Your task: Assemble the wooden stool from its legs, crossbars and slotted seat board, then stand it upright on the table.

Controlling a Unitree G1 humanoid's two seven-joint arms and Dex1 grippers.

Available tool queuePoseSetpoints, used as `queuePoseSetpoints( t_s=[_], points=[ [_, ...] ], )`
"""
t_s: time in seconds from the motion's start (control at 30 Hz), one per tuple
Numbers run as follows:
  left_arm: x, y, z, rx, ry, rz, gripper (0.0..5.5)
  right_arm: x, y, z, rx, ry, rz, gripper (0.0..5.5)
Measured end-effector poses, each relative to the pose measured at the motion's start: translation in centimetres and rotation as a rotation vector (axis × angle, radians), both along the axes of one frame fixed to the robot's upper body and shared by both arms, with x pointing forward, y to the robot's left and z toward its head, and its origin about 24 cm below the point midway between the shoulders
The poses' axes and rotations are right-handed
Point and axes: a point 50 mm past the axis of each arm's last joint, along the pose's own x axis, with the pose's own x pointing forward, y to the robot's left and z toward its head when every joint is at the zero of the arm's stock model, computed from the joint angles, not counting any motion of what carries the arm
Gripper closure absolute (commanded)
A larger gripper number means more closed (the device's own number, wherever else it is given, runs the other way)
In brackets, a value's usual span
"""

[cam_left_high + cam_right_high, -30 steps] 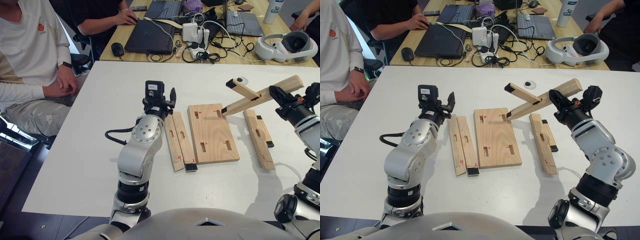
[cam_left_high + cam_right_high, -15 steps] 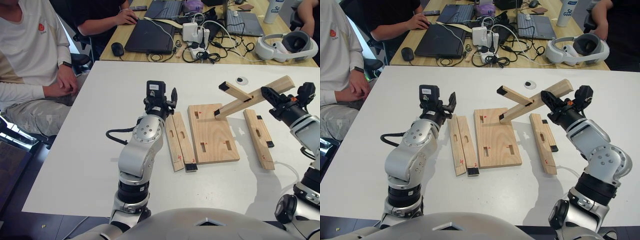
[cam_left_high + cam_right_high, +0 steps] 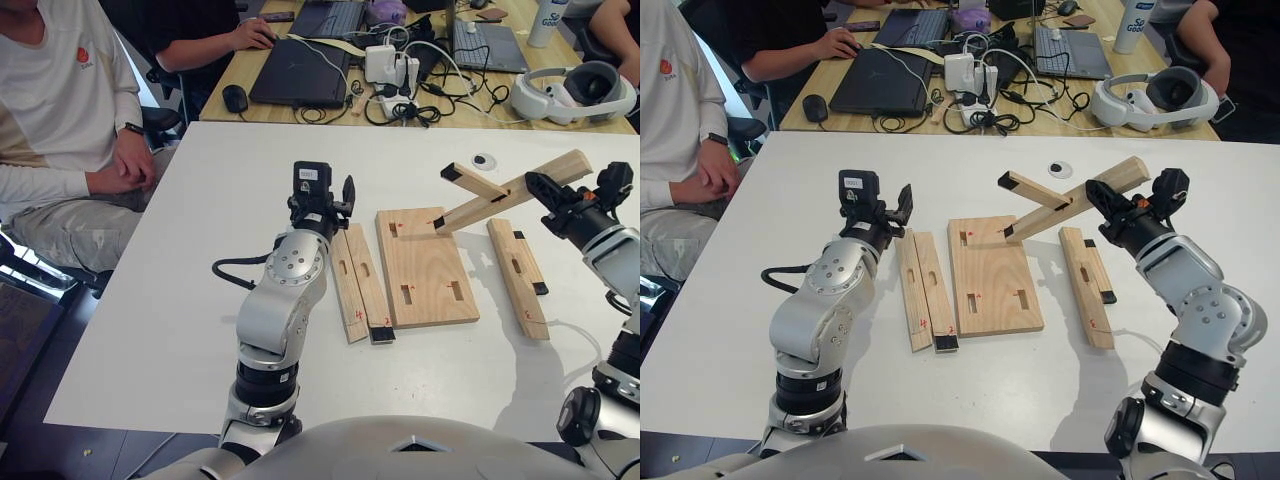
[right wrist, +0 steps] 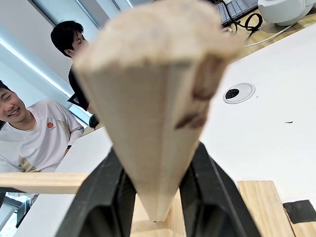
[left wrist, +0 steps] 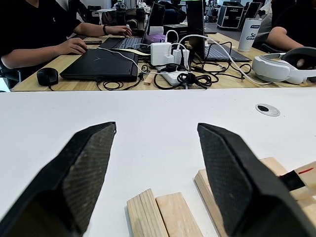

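1. Head view: my right gripper (image 3: 548,190) is clamped on a pale wooden leg (image 3: 505,190) held off the white table (image 3: 200,250). The leg's long axis slants from high at the far right down to the left. Its black-tipped low end is by the far right slot of the board (image 3: 427,275); I cannot tell if they touch. One crossbar (image 3: 472,181) juts from the leg, black cap pointing far-left. The flat, rectangular board has four slots. A left pair (image 3: 520,275) of legs and one right leg lie flat beside it, pointing away from me. My left gripper (image 3: 320,205) hovers at the left pair's far ends.
2. Left wrist view: two black, grainy pads (image 5: 84,173) stand wide apart, holding nothing, above two square wooden ends.
3. Right wrist view: the leg's square end looms close, pinched between black fingers (image 4: 101,202).
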Motion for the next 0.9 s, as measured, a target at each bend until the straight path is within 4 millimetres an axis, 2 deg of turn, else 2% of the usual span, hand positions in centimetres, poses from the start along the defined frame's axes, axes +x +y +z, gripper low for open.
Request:
queuePoseSetpoints(
  t_s=[0.13, 0.23, 0.4, 0.57, 0.73, 0.9],
  points=[
    [0.0, -0.1, 0.0, 0.000, 0.000, -0.006, 2.44, 0.1, -0.2, 0.1, -0.027, 0.000, 0.021, 4.50],
    [0.0, -0.3, 0.0, 0.002, 0.002, -0.014, 2.44, 0.5, 0.3, 0.3, -0.071, -0.003, 0.049, 4.50],
    [0.0, -0.4, -0.1, 0.003, 0.003, -0.019, 2.44, 1.7, 2.3, 1.4, -0.166, -0.028, 0.069, 4.50],
    [0.1, -0.5, -0.2, 0.003, 0.003, -0.018, 2.44, 2.6, 4.5, 1.4, -0.221, -0.044, 0.099, 4.50],
    [0.3, -0.6, -0.2, 0.003, 0.002, -0.016, 2.44, 3.8, 8.0, 1.2, -0.310, -0.113, 0.200, 4.50],
    [0.3, -0.6, -0.2, 0.002, 0.002, -0.017, 2.44, 4.8, 9.3, 1.1, -0.387, -0.149, 0.267, 4.50]
  ],
)
